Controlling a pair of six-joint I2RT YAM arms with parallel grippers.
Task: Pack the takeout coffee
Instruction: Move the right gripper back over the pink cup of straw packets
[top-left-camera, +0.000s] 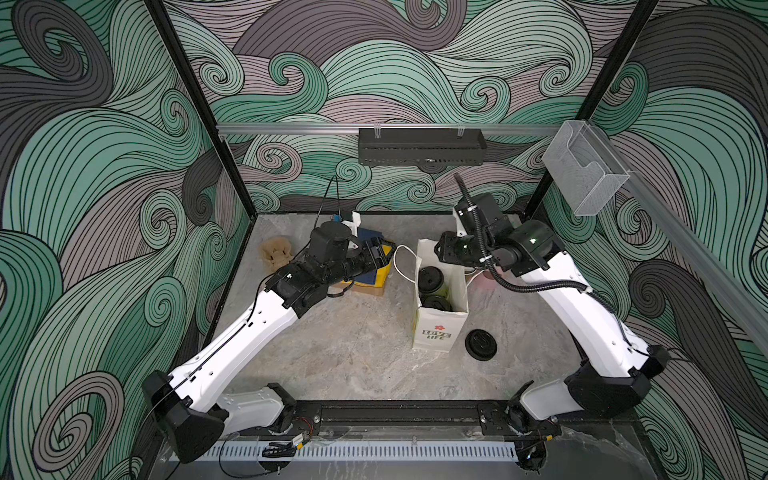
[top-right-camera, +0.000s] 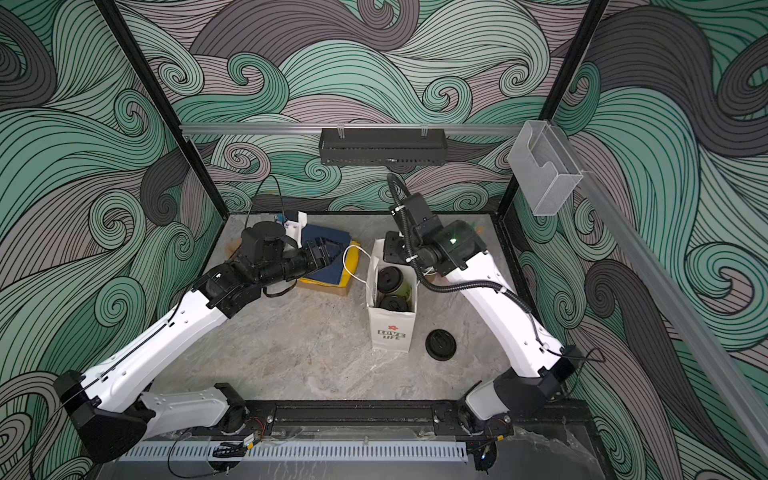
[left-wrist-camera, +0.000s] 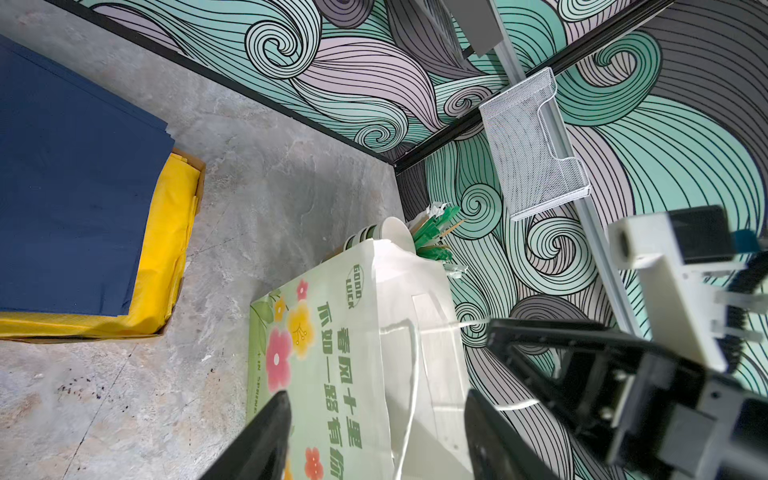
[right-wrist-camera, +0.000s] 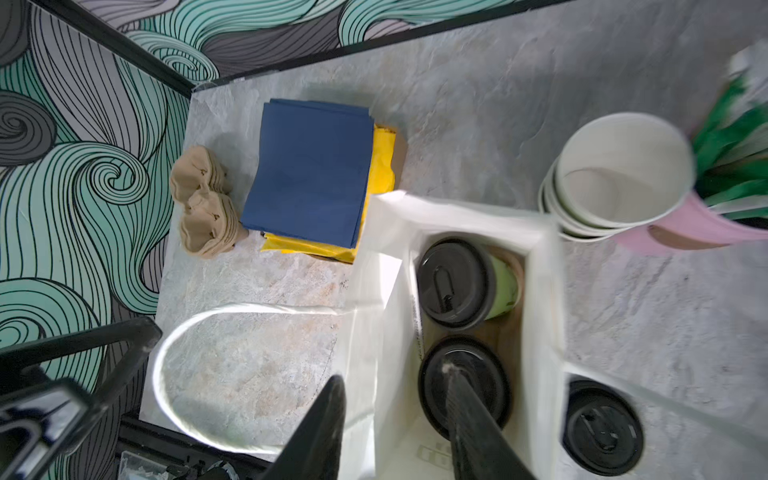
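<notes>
- Closest in: right gripper (right-wrist-camera: 390, 374), fingers apart and clamped on nothing. Both fingers hang above the rim of the paper bag (right-wrist-camera: 544, 291), neither inside its mouth.
- Under the right finger: near cup (right-wrist-camera: 432, 390), black lid on, standing in the bag. Finger and lid do not touch.
- Just past that fingertip: far cup (right-wrist-camera: 457, 282), same black lid, a strip of green-brown side showing. It also stands in the bag, right beside the near cup.
- Outside the bag, on the right finger's side: loose lid (right-wrist-camera: 602, 428), flat on the table (right-wrist-camera: 498, 83), close to the bag wall.
- Ahead of the right gripper, beyond the bag: stack of empty cups (right-wrist-camera: 623, 174), with green-wrapped sticks (right-wrist-camera: 731, 137) in a pink holder (right-wrist-camera: 685, 232) beside it.
- On the left finger's side: white handle loop (right-wrist-camera: 166, 361) droops from the bag toward the other arm.
- Left gripper (left-wrist-camera: 376, 395): fingers wide apart, holding nothing, pointed at the bag's flowered side. In both top views it sits short of the bag, near the handle loop.
- Below the left gripper: blue napkins (right-wrist-camera: 311, 170) stacked on yellow napkins (right-wrist-camera: 382, 162).
- Past the napkins, away from the bag: tan wad (right-wrist-camera: 203, 203) on the table.
</notes>
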